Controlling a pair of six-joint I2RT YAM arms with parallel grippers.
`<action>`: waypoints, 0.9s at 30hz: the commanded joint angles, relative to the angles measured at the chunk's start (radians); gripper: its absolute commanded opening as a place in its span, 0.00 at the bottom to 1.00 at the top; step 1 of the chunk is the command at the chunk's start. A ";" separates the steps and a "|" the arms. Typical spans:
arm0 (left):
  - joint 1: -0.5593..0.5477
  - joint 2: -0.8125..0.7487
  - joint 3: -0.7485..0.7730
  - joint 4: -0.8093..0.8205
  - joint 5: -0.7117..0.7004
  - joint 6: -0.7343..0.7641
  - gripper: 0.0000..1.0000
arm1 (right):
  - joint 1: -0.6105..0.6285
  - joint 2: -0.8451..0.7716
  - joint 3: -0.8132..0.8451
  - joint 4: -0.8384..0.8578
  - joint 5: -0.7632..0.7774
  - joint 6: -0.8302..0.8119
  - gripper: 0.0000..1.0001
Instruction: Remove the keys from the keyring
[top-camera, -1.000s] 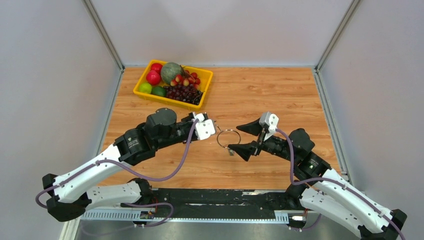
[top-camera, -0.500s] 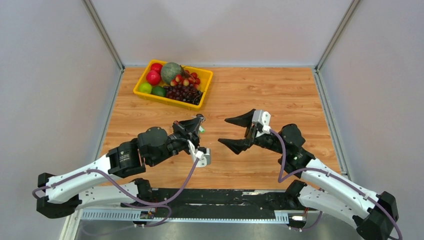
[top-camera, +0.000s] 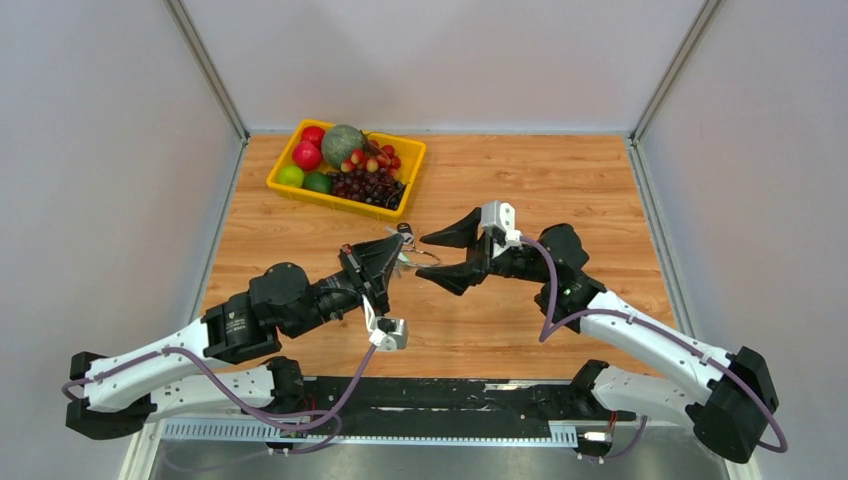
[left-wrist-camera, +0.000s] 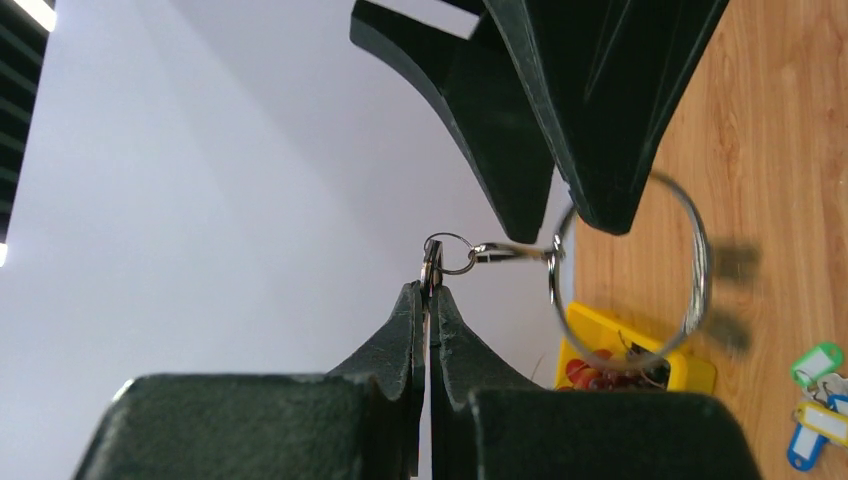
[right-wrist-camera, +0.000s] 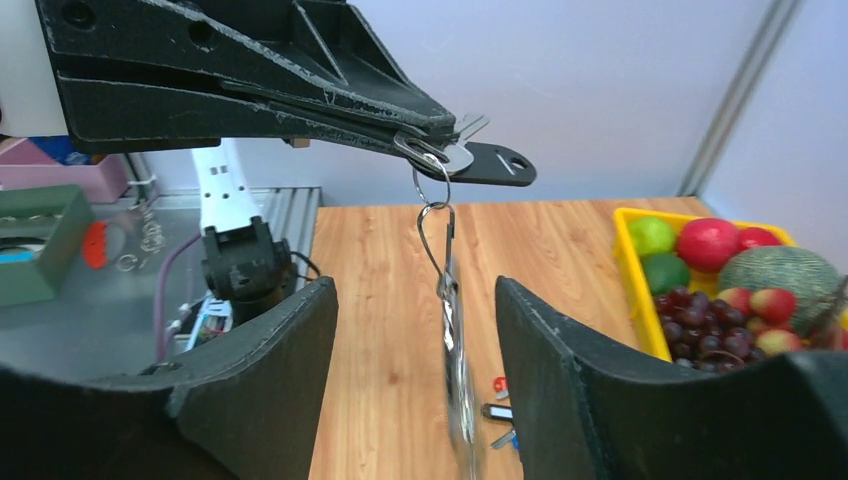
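1. My left hand (left-wrist-camera: 428, 300) and right hand (right-wrist-camera: 415, 300) are matte black. My arms (top-camera: 650, 340) are white with black joints.
2. The keyring (left-wrist-camera: 703, 275) is shiny silver.
3. The key (right-wrist-camera: 490, 163) pinched in my left hand has a black head.
4. The tags (left-wrist-camera: 815, 362) lying on the counter (top-camera: 560, 180) are green, yellow and blue, with white labels.
5. The counter is light brown wood grain.
6. The far-left tray (top-camera: 410, 150) is yellow and holds red apples (top-camera: 307, 155), green limes (top-camera: 290, 176), dark purple grapes (top-camera: 370, 187) and a grey-green melon (top-camera: 342, 143).

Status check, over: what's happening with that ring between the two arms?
Left gripper jaws shut on a black-headed key. Right gripper open, straddling the keyring hanging below. Loose keys on table, out of the way.
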 joint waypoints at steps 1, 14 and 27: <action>-0.007 -0.004 0.004 0.078 0.052 0.034 0.00 | 0.015 0.054 0.063 0.109 -0.114 0.085 0.62; -0.007 -0.012 0.012 0.087 0.061 0.021 0.00 | 0.045 0.130 0.111 0.155 -0.146 0.111 0.26; -0.007 -0.017 0.012 0.107 0.062 0.019 0.00 | 0.046 0.098 0.104 0.118 -0.145 0.111 0.26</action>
